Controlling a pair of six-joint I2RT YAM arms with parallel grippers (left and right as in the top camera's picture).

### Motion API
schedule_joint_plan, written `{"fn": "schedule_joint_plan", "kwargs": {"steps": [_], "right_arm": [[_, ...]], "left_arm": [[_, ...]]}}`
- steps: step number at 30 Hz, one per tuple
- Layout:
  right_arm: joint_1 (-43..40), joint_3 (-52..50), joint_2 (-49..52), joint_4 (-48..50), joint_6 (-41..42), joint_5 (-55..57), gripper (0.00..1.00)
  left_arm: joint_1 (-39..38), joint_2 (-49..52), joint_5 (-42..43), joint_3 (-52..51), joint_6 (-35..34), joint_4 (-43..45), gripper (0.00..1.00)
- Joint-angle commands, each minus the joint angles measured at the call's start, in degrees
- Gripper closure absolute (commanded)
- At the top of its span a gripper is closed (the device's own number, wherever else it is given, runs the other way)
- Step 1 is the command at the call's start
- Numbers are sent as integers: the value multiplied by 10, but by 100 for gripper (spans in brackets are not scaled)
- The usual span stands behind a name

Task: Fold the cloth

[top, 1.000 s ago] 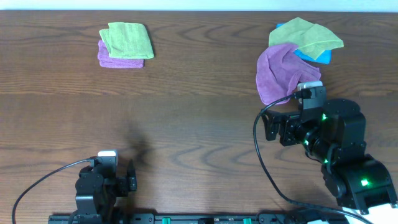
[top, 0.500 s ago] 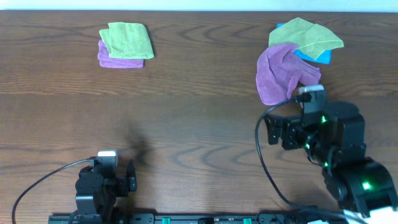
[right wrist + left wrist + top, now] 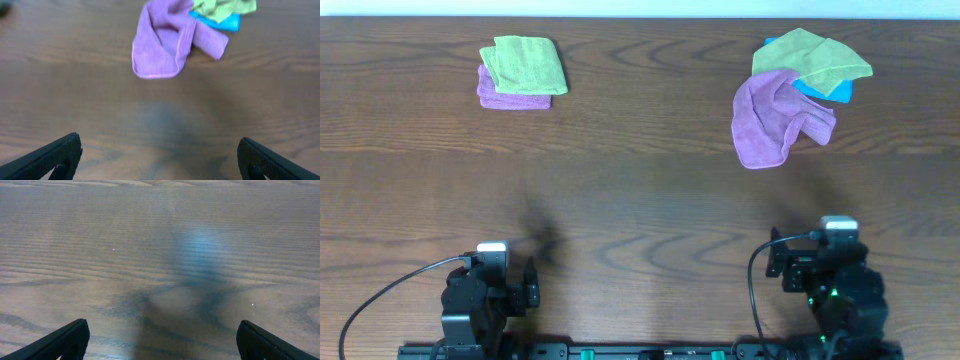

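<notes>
Left gripper [image 3: 162, 341] and right gripper [image 3: 159, 156] both sit with jaws spread wide and empty by the table's [image 3: 640, 200] near edge, while the cloth [image 3: 525, 62] lies neatly squared atop a purple cloth [image 3: 510, 100] near the table's far-left corner.

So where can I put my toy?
The table is bare in the middle, between the folded green cloth far left, the crumpled purple cloth far right, and the left gripper and right gripper near. Crowded only at those cloths.
</notes>
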Motion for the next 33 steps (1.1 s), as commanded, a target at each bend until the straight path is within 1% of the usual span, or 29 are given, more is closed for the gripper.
{"fn": "schedule_joint_plan", "kwargs": {"steps": [1, 9, 15, 33], "right_arm": [[-5, -38, -33, 10, -15, 10, 1], [-5, -116, -103, 9, -15, 12, 1], [-6, -115, -102, -10, -38, 14, 1], [-6, -115, -102, -19, -38, 5, 1]], "left_arm": [[-2, -4, -8, -3, 11, -24, 5], [-2, -4, -8, -3, 11, -24, 5], [-2, -4, -8, -3, 11, -24, 5], [-2, -4, -8, -3, 11, -24, 5]]}}
